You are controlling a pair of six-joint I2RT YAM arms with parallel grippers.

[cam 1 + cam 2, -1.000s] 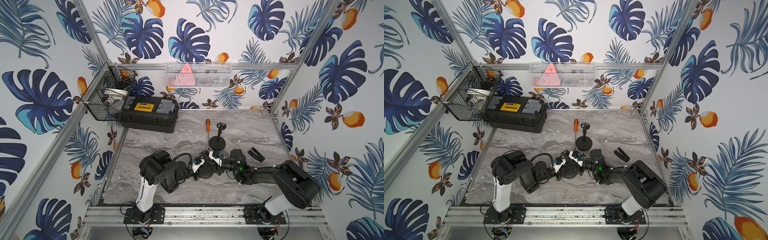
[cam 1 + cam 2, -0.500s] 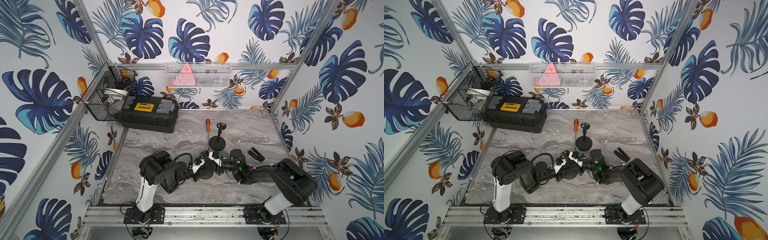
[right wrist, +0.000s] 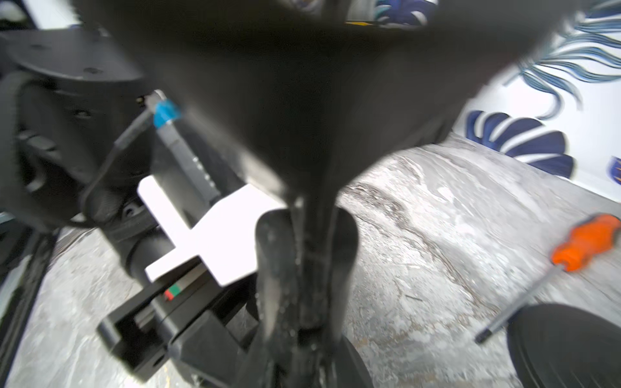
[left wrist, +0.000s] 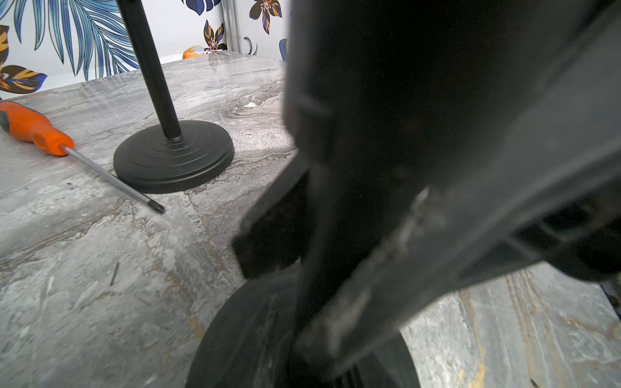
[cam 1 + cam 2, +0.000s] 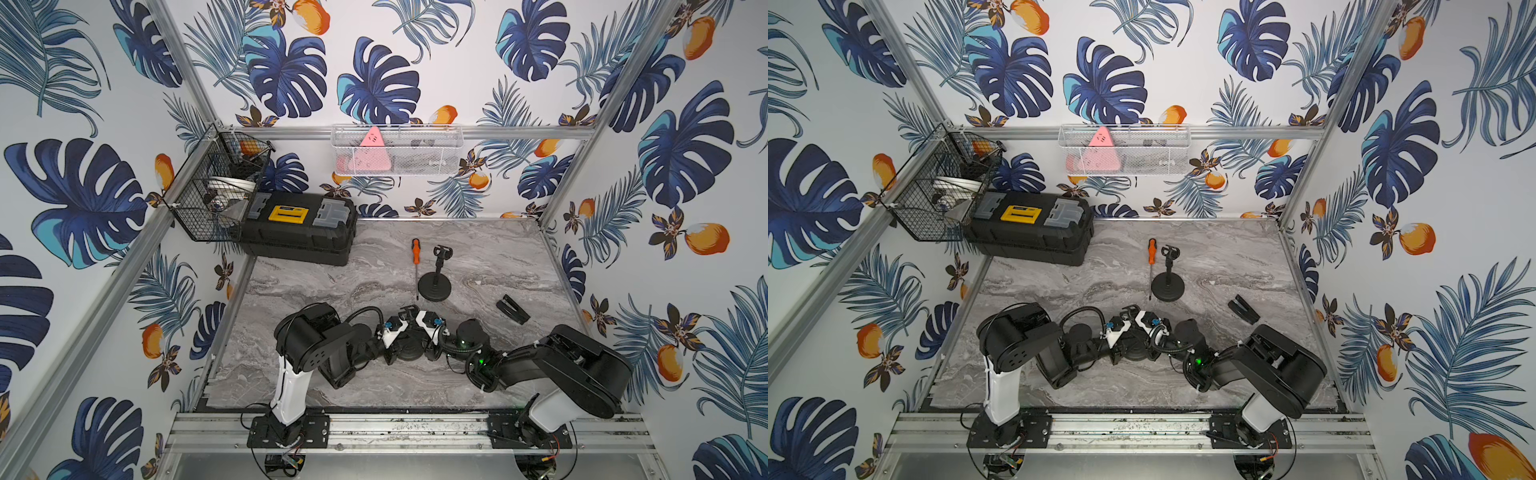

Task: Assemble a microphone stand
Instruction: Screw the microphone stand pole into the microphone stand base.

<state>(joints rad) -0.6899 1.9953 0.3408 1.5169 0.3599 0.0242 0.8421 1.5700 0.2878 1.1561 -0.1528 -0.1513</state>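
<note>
Both grippers meet over a round black stand base (image 5: 409, 352) near the table's front middle, seen in both top views (image 5: 1136, 352). My right gripper (image 3: 305, 268) has its two fingers pressed close on a thin black pole (image 3: 306, 235) standing upright on that base (image 3: 353, 364). My left gripper (image 5: 400, 332) is low beside the same base (image 4: 242, 336); its fingers are lost in dark blur. Behind them stands a complete black microphone stand (image 5: 434, 282) with a clip on top.
An orange-handled screwdriver (image 5: 415, 266) lies just left of the complete stand. A small black clip part (image 5: 512, 309) lies to the right. A black toolbox (image 5: 299, 232) sits at the back left under a wire basket (image 5: 216, 187). A white mesh basket (image 5: 397, 151) hangs on the back wall.
Both arms have stayed at the base. The right arm's elbow has shifted slightly; no part has visibly moved.
</note>
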